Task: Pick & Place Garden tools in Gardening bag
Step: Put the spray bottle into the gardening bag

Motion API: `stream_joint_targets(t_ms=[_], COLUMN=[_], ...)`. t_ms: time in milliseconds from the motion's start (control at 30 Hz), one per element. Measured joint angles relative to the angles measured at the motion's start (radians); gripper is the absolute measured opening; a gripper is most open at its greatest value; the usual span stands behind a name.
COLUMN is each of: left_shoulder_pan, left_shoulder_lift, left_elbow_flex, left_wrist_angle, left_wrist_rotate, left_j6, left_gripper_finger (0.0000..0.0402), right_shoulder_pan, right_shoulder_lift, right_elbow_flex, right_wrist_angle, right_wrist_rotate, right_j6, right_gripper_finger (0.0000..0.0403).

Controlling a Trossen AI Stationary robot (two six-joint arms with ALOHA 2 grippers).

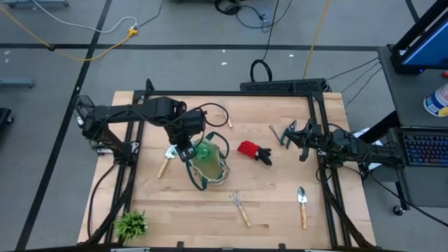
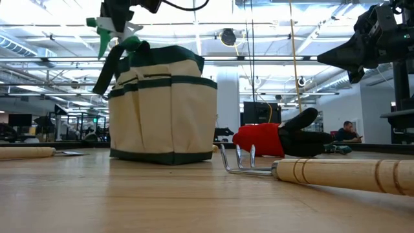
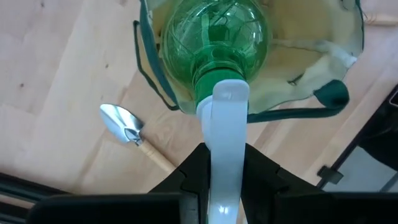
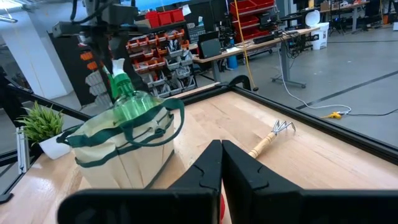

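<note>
The left claw (image 1: 187, 152) clamps the bottle (image 1: 204, 151) by its white trigger head — long axis upright, directly above the bag (image 1: 218, 171); the right claw (image 1: 290, 134) waits pressed together.

Directly beneath the left hand (image 1: 183, 152), the beige canvas bag's (image 2: 165, 113) mouth is filled by the round green plastic spray bottle (image 3: 214, 37). Beside the hand, bare wooden surface (image 1: 273, 196) lies open around the red-and-black gloves (image 1: 253, 151).

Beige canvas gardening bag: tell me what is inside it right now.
The green plastic spray bottle hangs in the mouth of the beige canvas gardening bag, gripped at its white trigger head by the left gripper. The bottle hides only part of the bag's bottom.
</note>
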Motion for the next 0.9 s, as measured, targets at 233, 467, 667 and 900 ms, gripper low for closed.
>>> stream_joint_targets(t_ms=[233,467,667,900], left_shoulder_pan=[0.001,-0.005,-0.011,-0.011], left_shoulder_lift=[0.0,0.0,-0.001,-0.001], left_elbow_flex=[0.0,0.0,-0.06,-0.157], left_wrist_angle=[0.001,0.001,0.001,-0.001], left_wrist_rotate=[0.008,0.032,0.031,0.032], left_j6=[0.047,0.05,0.06,0.051], left_gripper_finger=[0.0067,0.0067,0.0067,0.0067], right_shoulder_pan=[0.0,0.0,0.0,0.0], right_shoulder_lift=[0.0,0.0,0.0,0.0], right_elbow_flex=[0.0,0.0,0.0,0.0], right_wrist_angle=[0.0,0.0,0.0,0.0], right_wrist_rotate=[0.0,0.0,0.0,0.0], right_j6=[0.0,0.0,0.0,0.0], right_gripper_finger=[0.0002,0.0002,0.0002,0.0002])
